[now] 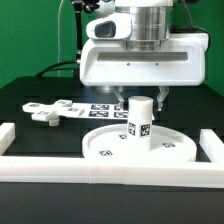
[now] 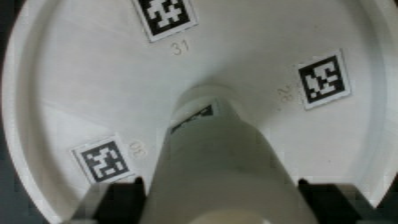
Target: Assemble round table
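The white cylinder leg [image 1: 139, 120] stands upright in the middle of the large rimmed round disc [image 1: 105, 150], which lies on the black table. My gripper [image 1: 141, 100] is straight above, with its fingers on either side of the leg's top. In the wrist view the leg [image 2: 217, 150] fills the space between the two dark fingers [image 2: 118, 200], which press against its sides, and the disc [image 2: 107, 90] with its tags lies beyond. The cross-shaped foot piece [image 1: 50, 110] lies loose on the table toward the exterior view's left.
The marker board [image 1: 100, 106] lies flat behind the disc. White border rails run along the front [image 1: 110, 170], the left [image 1: 6, 135] and the right [image 1: 212, 145] of the work area.
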Tool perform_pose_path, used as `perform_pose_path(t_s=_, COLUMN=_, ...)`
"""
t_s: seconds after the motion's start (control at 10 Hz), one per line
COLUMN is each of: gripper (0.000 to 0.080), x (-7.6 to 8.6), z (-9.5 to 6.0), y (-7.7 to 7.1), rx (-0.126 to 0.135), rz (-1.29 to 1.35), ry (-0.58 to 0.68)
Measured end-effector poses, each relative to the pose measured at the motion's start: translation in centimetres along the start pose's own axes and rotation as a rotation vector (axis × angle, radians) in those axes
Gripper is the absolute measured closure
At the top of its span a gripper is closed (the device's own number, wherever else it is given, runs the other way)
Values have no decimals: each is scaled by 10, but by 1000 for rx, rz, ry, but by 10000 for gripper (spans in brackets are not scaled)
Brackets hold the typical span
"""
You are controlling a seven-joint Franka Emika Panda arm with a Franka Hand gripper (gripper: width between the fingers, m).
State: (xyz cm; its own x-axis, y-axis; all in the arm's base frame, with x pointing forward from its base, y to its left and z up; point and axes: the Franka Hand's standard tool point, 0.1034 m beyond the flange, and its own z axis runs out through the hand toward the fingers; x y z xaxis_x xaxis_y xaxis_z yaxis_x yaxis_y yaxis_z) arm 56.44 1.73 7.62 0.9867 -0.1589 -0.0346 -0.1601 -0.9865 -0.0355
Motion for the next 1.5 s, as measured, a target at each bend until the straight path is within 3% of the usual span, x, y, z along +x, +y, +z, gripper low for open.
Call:
perform_pose_path(t_s=0.6, gripper=390, x=-2, z=0, y=-11, rx=38, rz=440, ry=-9)
perform_pose_path(t_s=0.8, gripper=390, x=-2, z=1, y=-12, rx=39, rz=446, ry=-10)
perform_pose_path(t_s=0.9, gripper=237, x=-2, z=1, y=-12, rx=39, rz=442, ry=-10)
perform_pose_path(t_s=1.0, gripper=177, x=-2, z=1, y=-12, rx=39, rz=441, ry=-10)
perform_pose_path(t_s=1.2, gripper=155, x=-3, z=-2, y=-13, rx=38, rz=401, ry=-7)
perform_pose_path(t_s=1.5, gripper=150, x=-14, z=-21, y=-9, rx=43, rz=161, ry=7)
